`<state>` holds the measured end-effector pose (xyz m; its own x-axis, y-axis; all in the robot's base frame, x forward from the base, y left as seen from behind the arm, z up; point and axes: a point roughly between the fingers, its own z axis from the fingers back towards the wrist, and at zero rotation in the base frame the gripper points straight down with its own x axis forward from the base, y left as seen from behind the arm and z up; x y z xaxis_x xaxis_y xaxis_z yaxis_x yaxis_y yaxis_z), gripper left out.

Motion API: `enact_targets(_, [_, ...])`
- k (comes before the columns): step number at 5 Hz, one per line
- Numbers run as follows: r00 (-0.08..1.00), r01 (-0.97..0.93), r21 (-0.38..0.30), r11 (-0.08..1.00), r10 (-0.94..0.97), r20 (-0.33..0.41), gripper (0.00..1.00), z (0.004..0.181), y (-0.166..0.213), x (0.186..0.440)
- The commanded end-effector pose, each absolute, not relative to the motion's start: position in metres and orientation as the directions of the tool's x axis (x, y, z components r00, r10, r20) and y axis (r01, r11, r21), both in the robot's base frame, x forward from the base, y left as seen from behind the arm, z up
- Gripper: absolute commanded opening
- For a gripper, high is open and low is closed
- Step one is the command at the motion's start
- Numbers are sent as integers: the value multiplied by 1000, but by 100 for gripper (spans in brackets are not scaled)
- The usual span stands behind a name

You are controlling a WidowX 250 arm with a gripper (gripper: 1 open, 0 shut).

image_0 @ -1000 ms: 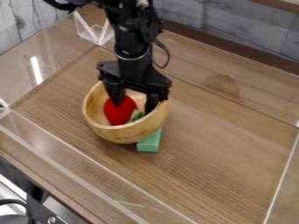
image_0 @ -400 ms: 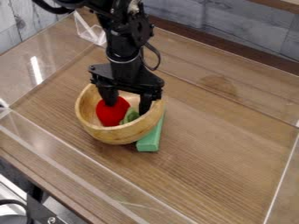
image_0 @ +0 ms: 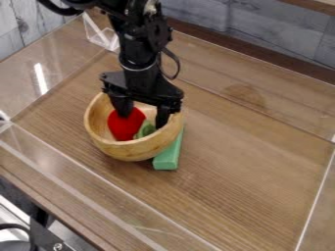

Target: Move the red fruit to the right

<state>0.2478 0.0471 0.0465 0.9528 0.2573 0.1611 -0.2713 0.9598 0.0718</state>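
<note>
The red fruit (image_0: 123,125) lies inside a wooden bowl (image_0: 116,149) at the left-middle of the table, with a small light-green bit beside it. My black gripper (image_0: 141,117) points straight down into the bowl and is open. One finger stands at the left of the fruit, the other (image_0: 173,106) near the bowl's right rim. The fruit sits between the jaws, toward the left finger, and nothing is gripped. The arm hides the back of the bowl.
A flat green block (image_0: 170,153) lies against the bowl's lower right side, partly under it. Clear plastic walls (image_0: 53,162) fence the wooden table on the left and front. Bare wood (image_0: 256,147) stretches to the right of the bowl.
Compared with a second ago, the bowl and gripper sit slightly further left and more of the green block shows. Nothing differs over the last half second.
</note>
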Motion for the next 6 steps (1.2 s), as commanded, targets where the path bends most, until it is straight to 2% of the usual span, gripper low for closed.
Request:
enact_targets(1, [971,-215,81,973,205,123,100,43,44,240])
enact_targets(4, [967,-246,81,966,240,84,100,33,40,243])
enact_targets(6, [958,-282,81,956,277,67,100,19,54,228])
